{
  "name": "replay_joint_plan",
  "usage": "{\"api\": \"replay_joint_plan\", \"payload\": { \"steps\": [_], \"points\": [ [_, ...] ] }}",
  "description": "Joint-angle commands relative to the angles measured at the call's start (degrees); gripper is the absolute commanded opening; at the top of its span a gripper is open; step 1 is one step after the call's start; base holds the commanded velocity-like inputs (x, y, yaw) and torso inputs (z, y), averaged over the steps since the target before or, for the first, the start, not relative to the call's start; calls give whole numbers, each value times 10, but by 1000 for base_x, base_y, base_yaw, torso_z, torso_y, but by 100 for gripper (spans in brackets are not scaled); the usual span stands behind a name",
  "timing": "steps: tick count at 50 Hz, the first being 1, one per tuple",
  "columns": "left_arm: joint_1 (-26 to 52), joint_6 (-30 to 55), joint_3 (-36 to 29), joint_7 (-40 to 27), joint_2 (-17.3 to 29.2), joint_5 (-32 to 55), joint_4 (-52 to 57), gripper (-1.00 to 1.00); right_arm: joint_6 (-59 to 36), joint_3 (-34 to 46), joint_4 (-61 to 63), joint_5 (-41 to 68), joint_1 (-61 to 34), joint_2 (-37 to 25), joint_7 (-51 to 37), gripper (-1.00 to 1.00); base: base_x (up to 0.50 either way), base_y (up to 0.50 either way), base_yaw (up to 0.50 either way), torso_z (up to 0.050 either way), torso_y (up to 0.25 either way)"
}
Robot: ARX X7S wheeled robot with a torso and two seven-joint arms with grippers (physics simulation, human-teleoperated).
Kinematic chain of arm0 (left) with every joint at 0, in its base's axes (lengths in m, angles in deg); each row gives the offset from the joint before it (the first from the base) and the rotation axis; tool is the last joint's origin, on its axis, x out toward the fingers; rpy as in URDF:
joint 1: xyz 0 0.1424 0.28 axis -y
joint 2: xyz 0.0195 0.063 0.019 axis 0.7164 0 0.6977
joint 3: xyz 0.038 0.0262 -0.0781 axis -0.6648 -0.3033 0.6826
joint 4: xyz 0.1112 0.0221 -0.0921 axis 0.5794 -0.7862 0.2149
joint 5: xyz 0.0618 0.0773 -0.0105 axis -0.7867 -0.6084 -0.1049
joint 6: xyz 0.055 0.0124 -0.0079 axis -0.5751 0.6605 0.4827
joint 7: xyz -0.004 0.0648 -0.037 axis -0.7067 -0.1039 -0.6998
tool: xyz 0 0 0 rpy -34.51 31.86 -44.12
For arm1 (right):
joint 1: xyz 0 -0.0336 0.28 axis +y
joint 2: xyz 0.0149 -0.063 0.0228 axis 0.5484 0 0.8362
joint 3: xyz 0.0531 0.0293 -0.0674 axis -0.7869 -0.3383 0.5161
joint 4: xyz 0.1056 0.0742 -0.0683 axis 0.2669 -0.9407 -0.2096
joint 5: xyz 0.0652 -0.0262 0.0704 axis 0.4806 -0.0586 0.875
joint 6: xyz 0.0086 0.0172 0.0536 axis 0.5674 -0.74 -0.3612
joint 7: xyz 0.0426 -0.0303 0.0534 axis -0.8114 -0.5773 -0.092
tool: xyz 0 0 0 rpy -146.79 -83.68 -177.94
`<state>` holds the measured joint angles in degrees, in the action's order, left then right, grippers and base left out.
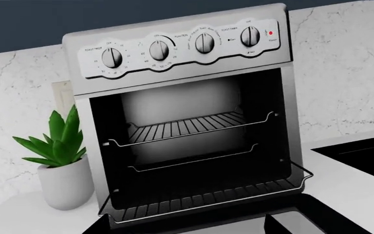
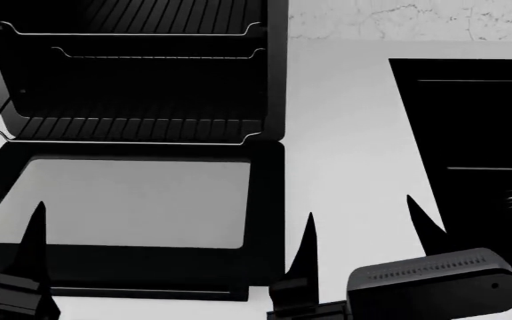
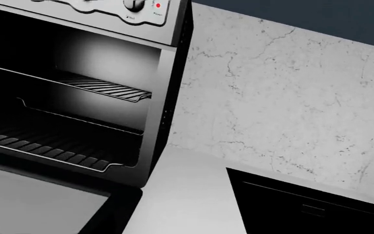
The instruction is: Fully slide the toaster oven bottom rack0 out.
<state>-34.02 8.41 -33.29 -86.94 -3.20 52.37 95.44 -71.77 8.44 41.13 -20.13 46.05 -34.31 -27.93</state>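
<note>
Bottom rack0 (image 2: 131, 130) at toaster oven (image 1: 187, 97) mouth, front rail running crosswise over dropped door (image 2: 131, 200). Straight ahead of left gripper (image 2: 171, 257), fingers (image 2: 32, 247) spread wide, holding nothing. Right gripper (image 2: 425, 223): open, holding nothing.

Silver wire bottom rack0 (image 1: 206, 197) (glossy)

Surface: I see a white countertop (image 2: 345, 133).
On it: boxy silver-and-black toaster oven (image 1: 187, 53), small white potted succulent (image 1: 62, 165) beside it.
Set in: black sink basin (image 2: 479, 133).
</note>
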Motion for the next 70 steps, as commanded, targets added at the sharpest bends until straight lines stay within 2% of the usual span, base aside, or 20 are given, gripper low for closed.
{"api": "replay_joint_plan", "payload": {
  "steps": [1, 12, 13, 15, 16, 17, 19, 23, 24, 31, 42, 53, 58, 66, 67, 68, 69, 70],
  "points": [
    [0, 9, 19, 19, -10, 7, 6, 100, -5, -5, 19, -14, -7, 5, 8, 100, 500, 0, 0, 48, 74],
    [-5, 11, 11, 13, -6, 12, 14, 100, 2, -11, 24, -9, 3, 3, 5, 100, 500, 0, 0, 48, 73],
    [-13, -12, 13, 19, -8, 15, 13, 100, 8, -11, 23, -10, 5, 5, 2, 100, 500, 0, 0, 48, 74],
    [5, 43, 29, 4, -24, 25, 4, 100, -5, -8, 22, -14, 1, 6, -3, 100, 250, 0, 0, 7, 0],
    [9, 45, 39, 17, -30, 43, -1, 100, -13, -18, 27, -6, -3, 9, 0, 100, 0, 0, 0, 0, 0],
    [36, 95, 39, 10, -30, 48, -12, 100, -14, -21, 33, 3, -3, 11, 6, 100, 0, 0, 0, 0, 0],
    [89, 143, 55, 21, -38, 73, -32, 100, -14, -20, 37, 6, -4, 12, 7, 100, 0, 0, 0, 0, 0],
    [166, 184, 37, 25, -35, 82, -89, 100, -12, -20, 39, 9, 0, 12, 7, 100, 0, 0, 0, 0, 0],
    [179, 158, 11, 16, -25, 61, -116, 100, -13, -23, 42, 13, 1, 13, 8, 100, 0, 0, 0, 0, 0],
    [251, 116, -31, 13, -35, 40, -251, 100, -10, -37, 63, 25, 16, 13, 11, 100, 0, 0, 0, 0, 0],
    [328, 28, -35, 16, -56, 22, -474, 100, 3, -44, 75, 35, 35, 11, 12, 100, 0, 0, 0, 0, 0],
    [400, -95, -62, 26, -81, -6, -776, 100, 20, -56, 87, 46, 41, 14, 9, 100, 0, 0, 0, 0, 0],
    [443, -133, -68, 38, -89, -9, -917, 100, 26, -59, 89, 49, 45, 13, 8, 100, 0, 0, 0, 0, 0],
    [586, -315, -65, 54, -112, -20, -1285, 100, 33, -61, 90, 54, 52, 13, 6, 100, 0, 0, 0, 0, 0],
    [595, -325, -66, 56, -114, -20, -1302, 100, 36, -63, 91, 56, 54, 14, 6, 100, 0, 0, 0, 0, 0],
    [576, -306, -75, 57, -116, -27, -1269, 100, 35, -66, 94, 58, 56, 13, 6, 100, 0, 0, 0, 0, 0],
    [501, -220, -80, 57, -108, -13, -1183, 100, 26, -78, 102, 67, 52, 15, 7, 100, 0, 0, 3, 0, 0],
    [464, -135, -74, 57, -103, 4, -1097, 100, 23, -83, 105, 73, 50, 17, 8, 100, 0, 0, 0, 0, 0]
  ]
}}
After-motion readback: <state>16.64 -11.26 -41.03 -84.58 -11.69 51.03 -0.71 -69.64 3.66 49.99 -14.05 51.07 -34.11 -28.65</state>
